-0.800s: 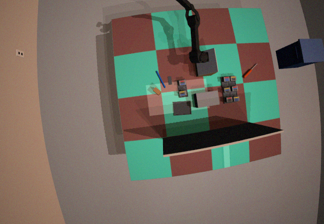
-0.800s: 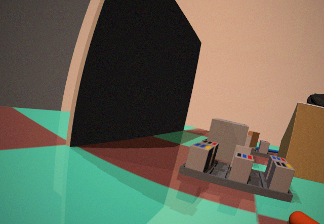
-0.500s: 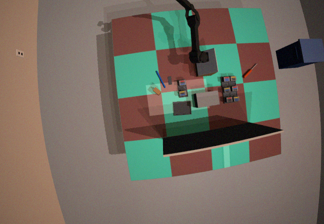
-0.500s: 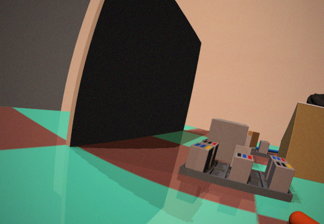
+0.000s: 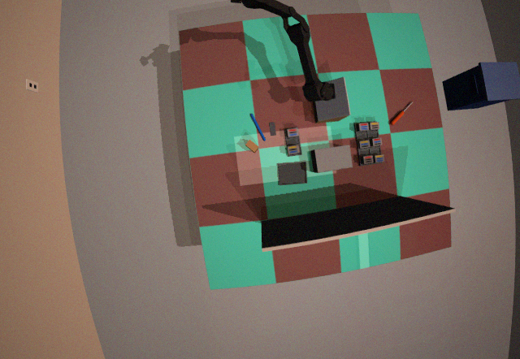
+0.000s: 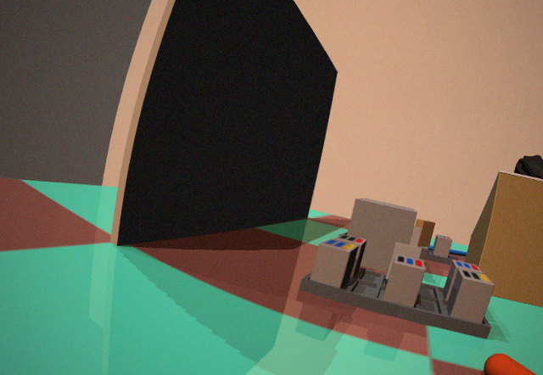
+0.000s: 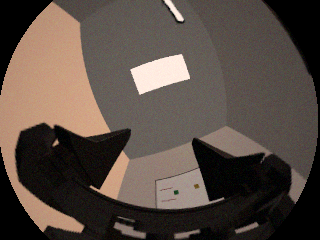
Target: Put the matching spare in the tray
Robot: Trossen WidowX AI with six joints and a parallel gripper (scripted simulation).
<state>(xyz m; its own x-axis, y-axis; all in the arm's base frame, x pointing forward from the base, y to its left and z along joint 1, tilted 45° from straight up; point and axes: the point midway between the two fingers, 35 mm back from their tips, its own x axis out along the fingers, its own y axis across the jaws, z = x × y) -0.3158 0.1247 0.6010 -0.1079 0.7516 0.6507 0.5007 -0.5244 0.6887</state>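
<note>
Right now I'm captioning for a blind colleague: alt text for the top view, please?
A black arm reaches over a green-and-brown checkered mat, its base on a grey box. Below lie two racks of colour-coded spares, a grey tray and a dark upright panel.

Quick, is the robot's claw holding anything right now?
Gripper: open wide, holding nothing. It hangs out past the mat's edge, not touching any spare.

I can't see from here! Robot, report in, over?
Gripper open, holding nothing, up beyond the mat's edge. Spares sit in their rack; none in the tray. Nothing blocking, over.
</note>
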